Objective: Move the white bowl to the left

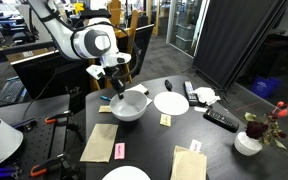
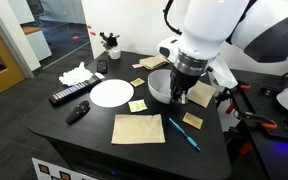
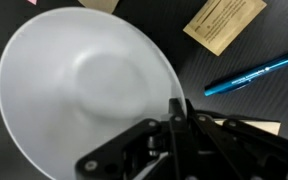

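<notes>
White bowl (image 3: 79, 85) upright on dark counter (image 2: 84, 125), directly below end effector (image 3: 177, 112). We read fingers as drawn almost together, pinching bowl's wall at rim; bowl body lies wholly to one side of fingers. Bowl round: no long axis. Counter flat, matte. Flat plate (image 2: 111, 92) just beside bowl; blue pen (image 3: 254, 72) and brown napkin (image 2: 138, 128) near. We judge room for sideways move tight on plate side.

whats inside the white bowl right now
Nothing visible: in the wrist view the white bowl is bare inside. The gripper, closed on its rim, hides a small stretch of the wall.
</notes>
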You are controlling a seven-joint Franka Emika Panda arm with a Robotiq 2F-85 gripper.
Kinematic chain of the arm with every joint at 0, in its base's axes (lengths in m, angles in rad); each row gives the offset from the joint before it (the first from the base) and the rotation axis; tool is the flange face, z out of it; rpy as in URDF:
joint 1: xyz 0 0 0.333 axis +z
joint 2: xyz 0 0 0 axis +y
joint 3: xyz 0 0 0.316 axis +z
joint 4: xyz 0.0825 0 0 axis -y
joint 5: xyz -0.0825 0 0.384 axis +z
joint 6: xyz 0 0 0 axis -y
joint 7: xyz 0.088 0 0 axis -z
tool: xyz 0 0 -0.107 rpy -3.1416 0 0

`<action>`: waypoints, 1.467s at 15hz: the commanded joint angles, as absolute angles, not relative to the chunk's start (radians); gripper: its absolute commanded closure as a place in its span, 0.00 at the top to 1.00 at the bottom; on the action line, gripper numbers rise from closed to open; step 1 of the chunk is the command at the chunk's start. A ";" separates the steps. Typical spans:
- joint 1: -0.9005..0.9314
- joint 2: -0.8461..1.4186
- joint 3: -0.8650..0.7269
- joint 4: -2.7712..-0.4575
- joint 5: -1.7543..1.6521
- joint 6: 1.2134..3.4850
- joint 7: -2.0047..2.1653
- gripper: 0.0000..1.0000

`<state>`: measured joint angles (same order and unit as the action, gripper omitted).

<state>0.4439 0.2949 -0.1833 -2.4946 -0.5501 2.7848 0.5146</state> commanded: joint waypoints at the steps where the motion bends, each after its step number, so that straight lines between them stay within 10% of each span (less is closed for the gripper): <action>1: 0.444 0.283 -0.173 -2.499 -0.552 2.781 0.497 0.01; 3: 0.443 0.284 -0.166 -2.499 -0.550 2.780 0.495 0.01; 5: 0.444 0.285 -0.161 -2.499 -0.551 2.775 0.496 0.30; 14: 0.463 0.189 -0.178 -2.551 -0.595 2.747 0.525 0.96; 22: 0.314 -0.121 -0.025 -2.692 -0.538 2.626 0.428 1.00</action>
